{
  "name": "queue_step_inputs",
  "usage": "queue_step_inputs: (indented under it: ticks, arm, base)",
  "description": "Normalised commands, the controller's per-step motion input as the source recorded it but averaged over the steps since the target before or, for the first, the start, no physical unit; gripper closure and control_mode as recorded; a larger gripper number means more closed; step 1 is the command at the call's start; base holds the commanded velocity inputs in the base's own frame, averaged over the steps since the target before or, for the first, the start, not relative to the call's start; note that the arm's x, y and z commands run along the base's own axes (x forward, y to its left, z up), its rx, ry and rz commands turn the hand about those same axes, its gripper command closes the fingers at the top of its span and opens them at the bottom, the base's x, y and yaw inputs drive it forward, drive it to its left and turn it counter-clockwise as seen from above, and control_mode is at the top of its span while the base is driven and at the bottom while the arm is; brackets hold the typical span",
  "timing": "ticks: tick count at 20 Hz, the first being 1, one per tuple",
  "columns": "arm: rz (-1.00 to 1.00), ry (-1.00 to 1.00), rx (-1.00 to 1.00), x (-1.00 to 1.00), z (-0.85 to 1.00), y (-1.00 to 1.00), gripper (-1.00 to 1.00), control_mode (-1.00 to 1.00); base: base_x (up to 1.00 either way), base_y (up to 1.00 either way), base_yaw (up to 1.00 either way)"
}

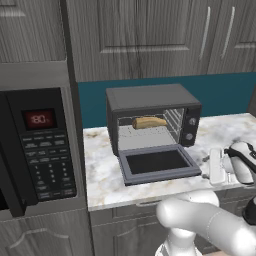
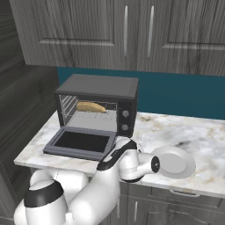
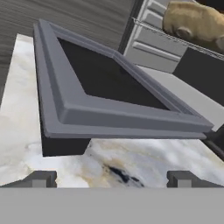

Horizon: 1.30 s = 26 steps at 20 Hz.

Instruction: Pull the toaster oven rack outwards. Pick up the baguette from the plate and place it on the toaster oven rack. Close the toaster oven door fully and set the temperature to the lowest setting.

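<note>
Baguette (image 1: 149,122) lies on the rack (image 1: 150,129) inside; the door (image 1: 157,164) hangs open. My hand (image 3: 111,178), released and empty, faces its edge: next I lift it shut.

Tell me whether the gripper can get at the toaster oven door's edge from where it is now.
Probably yes. The gripper sits just off the right side edge of the lowered toaster oven door, jaws wide open, with bare counter between them and nothing blocking.

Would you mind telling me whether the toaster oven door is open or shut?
Open: the toaster oven door lies folded down flat on the counter, leaving the baguette inside exposed.
</note>
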Motion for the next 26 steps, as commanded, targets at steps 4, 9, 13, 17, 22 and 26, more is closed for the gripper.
queue_step_inputs:
  ticks: [4, 9, 13, 17, 22, 26]
  arm:
    - [0.03, 0.0, 0.01, 0.28, -0.29, 0.0, -1.0, -1.0]
    - [0.05, 0.0, 0.05, 0.27, -0.32, 0.0, -1.0, -1.0]
    - [0.04, 0.0, 0.08, 0.24, -0.32, 0.0, -1.0, -1.0]
    - [0.04, 0.0, 0.08, 0.21, -0.36, 0.0, -1.0, -1.0]
    - [0.01, 0.0, 0.08, 0.11, -0.36, 0.04, -1.0, -1.0]
    - [0.0, -0.11, 0.03, -0.12, -0.45, 0.17, -1.0, -1.0]
  base:
    - [0.0, 0.0, 0.0]
    - [0.0, 0.0, 0.0]
    - [0.0, 0.0, 0.0]
    - [0.0, 0.0, 0.0]
    - [0.0, 0.0, 0.0]
    - [0.0, 0.0, 0.0]
